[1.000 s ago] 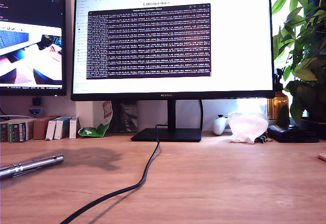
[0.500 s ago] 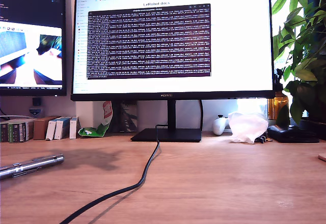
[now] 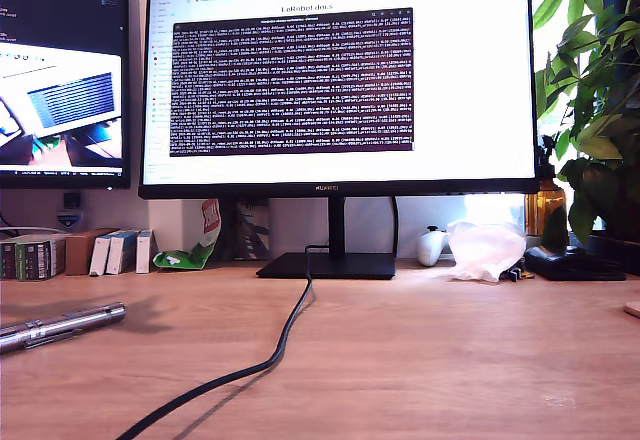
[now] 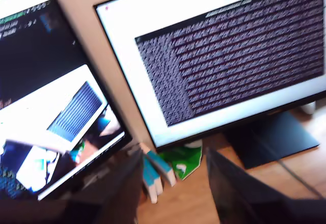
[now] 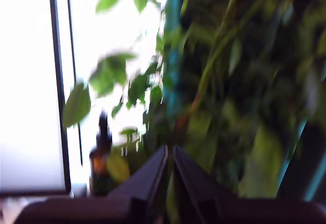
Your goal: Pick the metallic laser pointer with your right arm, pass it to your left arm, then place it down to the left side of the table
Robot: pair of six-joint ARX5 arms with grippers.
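In the exterior view, the slim silver metallic laser pointer (image 3: 60,324) is seen lying flat on the light-brown wooden table (image 3: 430,350) at the exterior view's left edge, its far end cut off by the frame. A black cable (image 3: 270,360) runs from the stand of the large black-framed monitor (image 3: 340,80) across the desk, well apart from the pointer. Neither arm is shown in this view, so the pointer is no longer held and the pick, handover and placing are judged already done.

In the first wrist view, the two pointed black fingers (image 4: 239,193) of my first gripper (image 4: 175,188) are seen spread apart with nothing between them; they are aimed at the monitors and a green-and-white carton (image 4: 183,163) at the back of the desk. The pointer is not shown here.

In the second wrist view, my second gripper (image 5: 169,178) is seen with its dark fingers brought together to a narrow slit, empty, pointing towards a leafy green plant (image 5: 229,81) and a small brown bottle (image 5: 102,158). The picture is blurred.

Risk is judged as follows: since the pointer is framed by neither wrist camera, any further descent could be misaimed. Being a smooth cylinder, it could be rolled away by an off-centre touch, or pushed off the exterior view's left edge.
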